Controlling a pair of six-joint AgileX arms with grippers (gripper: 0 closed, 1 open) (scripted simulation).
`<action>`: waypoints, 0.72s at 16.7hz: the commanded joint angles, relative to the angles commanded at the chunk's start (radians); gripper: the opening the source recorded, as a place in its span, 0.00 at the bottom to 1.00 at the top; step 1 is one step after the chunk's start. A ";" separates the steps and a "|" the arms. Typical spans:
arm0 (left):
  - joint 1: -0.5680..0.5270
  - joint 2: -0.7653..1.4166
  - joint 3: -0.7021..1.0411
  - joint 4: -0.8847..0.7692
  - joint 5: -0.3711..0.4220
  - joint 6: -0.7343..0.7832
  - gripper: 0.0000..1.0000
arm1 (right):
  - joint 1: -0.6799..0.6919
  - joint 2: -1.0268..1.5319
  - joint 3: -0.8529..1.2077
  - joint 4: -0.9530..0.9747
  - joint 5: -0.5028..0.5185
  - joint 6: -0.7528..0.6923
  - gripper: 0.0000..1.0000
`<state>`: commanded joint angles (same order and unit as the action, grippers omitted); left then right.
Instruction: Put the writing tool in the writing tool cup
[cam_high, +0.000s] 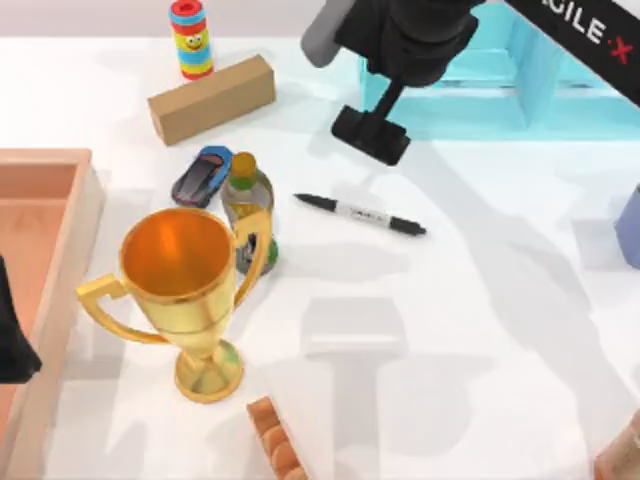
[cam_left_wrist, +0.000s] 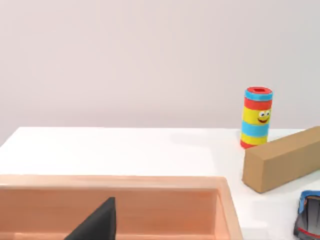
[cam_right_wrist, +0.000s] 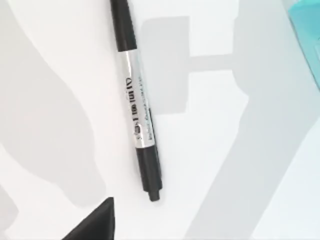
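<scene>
The writing tool (cam_high: 360, 214) is a slim black marker with a white label band, lying flat on the white table just right of centre. It also appears close up in the right wrist view, where the marker (cam_right_wrist: 136, 105) lies alone on the table. My right gripper (cam_high: 370, 135) hangs over the table a short way behind the marker, apart from it. The writing tool cup (cam_high: 628, 228) is a periwinkle-blue vessel cut off by the table's right edge. My left gripper (cam_high: 12, 335) is parked at the far left over a salmon-orange plastic bin.
A large gold trophy (cam_high: 185, 290), a green bottle (cam_high: 248, 205) and a blue toy car (cam_high: 202, 175) stand left of the marker. A cardboard block (cam_high: 212, 98) and a striped toy cylinder (cam_high: 191, 38) sit at the back. A cyan rack (cam_high: 500, 95) is behind the right gripper. The salmon-orange plastic bin lines the left edge.
</scene>
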<state>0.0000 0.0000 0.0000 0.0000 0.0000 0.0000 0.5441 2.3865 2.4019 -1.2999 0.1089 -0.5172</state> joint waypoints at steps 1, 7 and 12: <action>0.000 0.000 0.000 0.000 0.000 0.000 1.00 | 0.012 0.071 0.067 -0.041 0.011 -0.017 1.00; 0.000 0.000 0.000 0.000 0.000 0.000 1.00 | 0.062 0.274 0.253 -0.175 0.049 -0.070 1.00; 0.000 0.000 0.000 0.000 0.000 0.000 1.00 | 0.055 0.275 0.248 -0.171 0.047 -0.071 1.00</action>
<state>0.0000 0.0000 0.0000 0.0000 0.0000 0.0000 0.5995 2.6620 2.6497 -1.4708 0.1563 -0.5883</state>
